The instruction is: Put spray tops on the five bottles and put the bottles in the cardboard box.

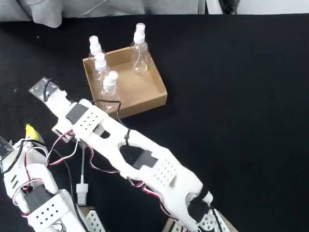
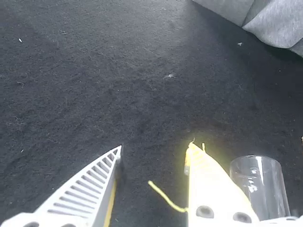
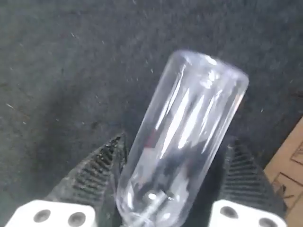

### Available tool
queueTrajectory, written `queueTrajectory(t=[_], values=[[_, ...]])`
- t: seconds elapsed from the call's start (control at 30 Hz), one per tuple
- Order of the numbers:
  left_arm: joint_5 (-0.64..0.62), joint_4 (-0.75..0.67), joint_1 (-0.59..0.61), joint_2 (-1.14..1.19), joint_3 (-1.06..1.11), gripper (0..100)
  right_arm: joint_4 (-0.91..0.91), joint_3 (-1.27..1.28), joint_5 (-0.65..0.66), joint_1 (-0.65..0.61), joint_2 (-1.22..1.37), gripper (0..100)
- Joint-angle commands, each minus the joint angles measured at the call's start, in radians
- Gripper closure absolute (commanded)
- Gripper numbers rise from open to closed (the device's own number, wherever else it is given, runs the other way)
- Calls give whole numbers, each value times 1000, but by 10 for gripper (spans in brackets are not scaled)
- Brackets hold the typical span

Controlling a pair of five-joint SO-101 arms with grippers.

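right gripper [image 3: 177,139] is closing on the clear plastic cylindrical bottle's body, probably with a spray top already on the neck, just beside the brown cardboard box [image 1: 145,104] where four spray-topped bottles [image 1: 140,48] stand. left gripper [image 2: 155,147] hovers partly open and empty over the black table [image 1: 231,72].

The pincer [image 3: 177,140] is closing on a clear bottle [image 3: 191,106] above the black table [image 3: 66,71], beside a cardboard box [image 3: 289,158] corner.

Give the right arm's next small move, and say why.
Probably close on the bottle, to carry it toward the cardboard box: the right gripper has its jaws on either side of it, and other topped bottles already stand in the box.
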State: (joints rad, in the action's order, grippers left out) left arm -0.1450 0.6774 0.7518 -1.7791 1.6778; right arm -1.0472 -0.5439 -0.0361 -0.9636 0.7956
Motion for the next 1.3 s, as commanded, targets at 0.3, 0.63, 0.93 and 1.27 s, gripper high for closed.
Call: queueTrajectory(t=[0.3,0.63,0.93,1.27], values=[[-6,3,7,-12,24,802,-3,-68,-9,41,-27,938],[-5,9,-1,-12,24,802,-83,-67,-9,89,-136,946],[-5,9,-2,-12,24,802,-161,-65,-9,87,-226,948],[-5,9,-2,-12,24,798,-255,-67,-11,86,-361,946]])
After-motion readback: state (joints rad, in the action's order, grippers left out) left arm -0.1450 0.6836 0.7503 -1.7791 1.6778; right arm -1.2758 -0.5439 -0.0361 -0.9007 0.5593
